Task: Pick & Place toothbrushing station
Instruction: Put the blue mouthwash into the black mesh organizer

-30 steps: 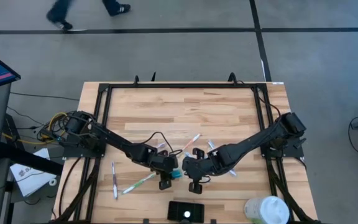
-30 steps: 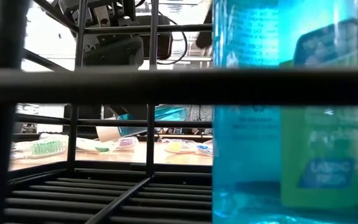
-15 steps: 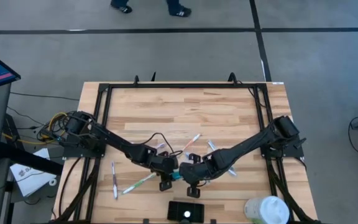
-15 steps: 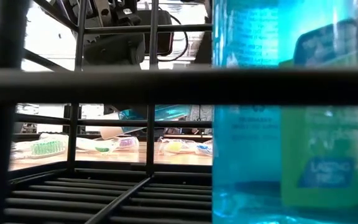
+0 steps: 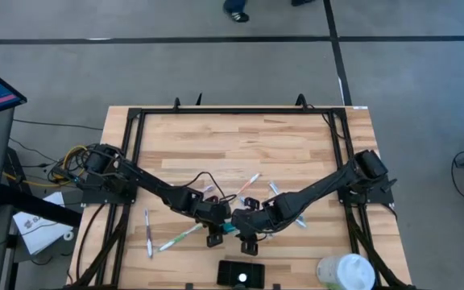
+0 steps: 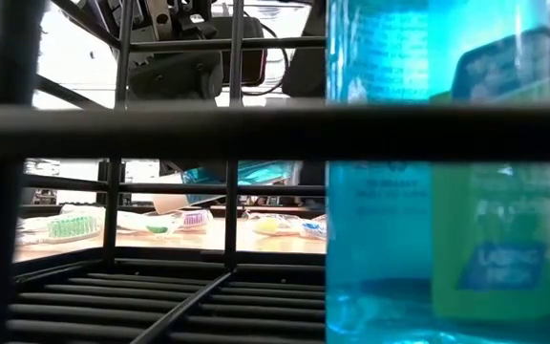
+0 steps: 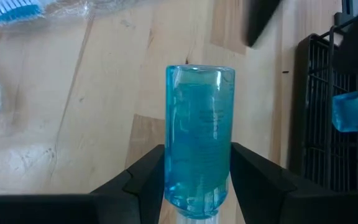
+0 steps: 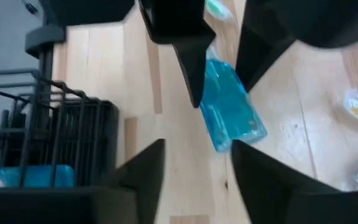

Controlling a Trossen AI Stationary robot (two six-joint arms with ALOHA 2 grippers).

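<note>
Left claw pinching a clear blue bottle near the counter front edge. Right claw spread wide, just beside the bottle. Toothbrushing station – at the front edge, near both claws.

a lab: framed wooden bench on taped concrete floor.

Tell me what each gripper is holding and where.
Left gripper clamps the clear blue liquid-filled plastic bottle near its white-capped end. Right gripper is open, holding nothing.
</note>
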